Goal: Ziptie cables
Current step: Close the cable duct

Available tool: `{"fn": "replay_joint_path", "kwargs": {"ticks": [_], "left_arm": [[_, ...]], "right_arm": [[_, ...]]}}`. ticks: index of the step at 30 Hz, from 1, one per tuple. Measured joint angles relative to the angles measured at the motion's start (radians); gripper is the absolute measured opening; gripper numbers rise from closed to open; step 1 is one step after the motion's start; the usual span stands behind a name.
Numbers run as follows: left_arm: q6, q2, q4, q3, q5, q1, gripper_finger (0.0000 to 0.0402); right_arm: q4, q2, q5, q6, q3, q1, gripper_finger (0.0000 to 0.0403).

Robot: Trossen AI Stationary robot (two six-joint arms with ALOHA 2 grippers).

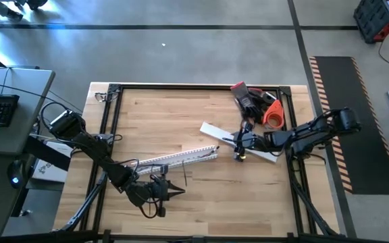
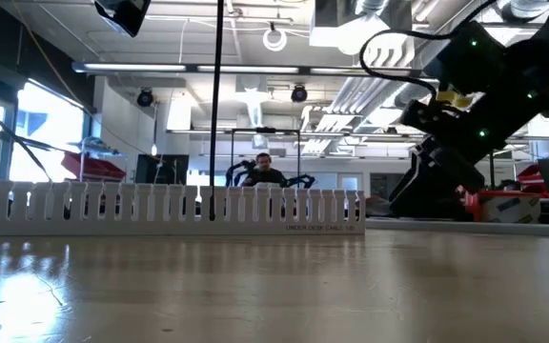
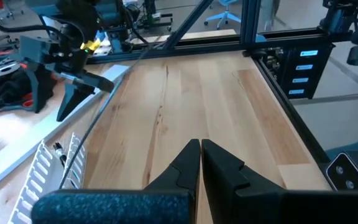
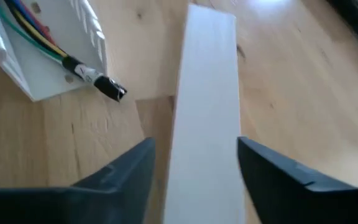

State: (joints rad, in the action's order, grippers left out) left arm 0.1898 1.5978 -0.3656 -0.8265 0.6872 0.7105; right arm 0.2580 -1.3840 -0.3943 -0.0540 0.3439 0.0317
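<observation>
Right end effector (image 4: 194, 165) spread wide, straddling flat white lid (image 4: 207, 93) on counter (image 1: 181, 121), probably lining up to grasp. Cables (image 4: 33, 34) lying inside white slotted duct (image 4: 42, 68) just beside, ends bound near its mouth. Left end effector (image 3: 201, 163) clenched, empty, parked near counter's front edge, out of the way.

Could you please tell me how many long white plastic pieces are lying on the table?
2: the slotted duct lies just left of centre; the flat white strip lies right of it, between the open fingers of the right gripper.
</observation>
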Motion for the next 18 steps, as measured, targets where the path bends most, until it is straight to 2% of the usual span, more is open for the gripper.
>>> {"fn": "replay_joint_path", "kwargs": {"ticks": [4,8,12,15,18], "left_arm": [[0.0,0.0,0.001,0.0,0.0,0.0,0.0],[0.0,0.0,0.002,0.0,-0.012,0.0,0.0],[0.0,0.0,0.001,0.0,-0.013,0.0,0.0],[0.0,0.0,0.001,0.0,-0.013,0.0,0.0],[0.0,0.0,0.001,0.0,-0.013,0.0,0.0]], "right_arm": [[-0.007,0.001,0.016,0.072,-0.002,-0.053,0.028],[0.035,-0.021,0.121,0.082,-0.038,-0.154,0.032],[0.148,-0.087,0.254,0.103,-0.089,-0.227,0.0322],[0.224,-0.147,0.273,0.097,-0.109,-0.244,0.0309],[0.328,-0.206,0.279,0.061,-0.127,-0.246,0.0278]]}}
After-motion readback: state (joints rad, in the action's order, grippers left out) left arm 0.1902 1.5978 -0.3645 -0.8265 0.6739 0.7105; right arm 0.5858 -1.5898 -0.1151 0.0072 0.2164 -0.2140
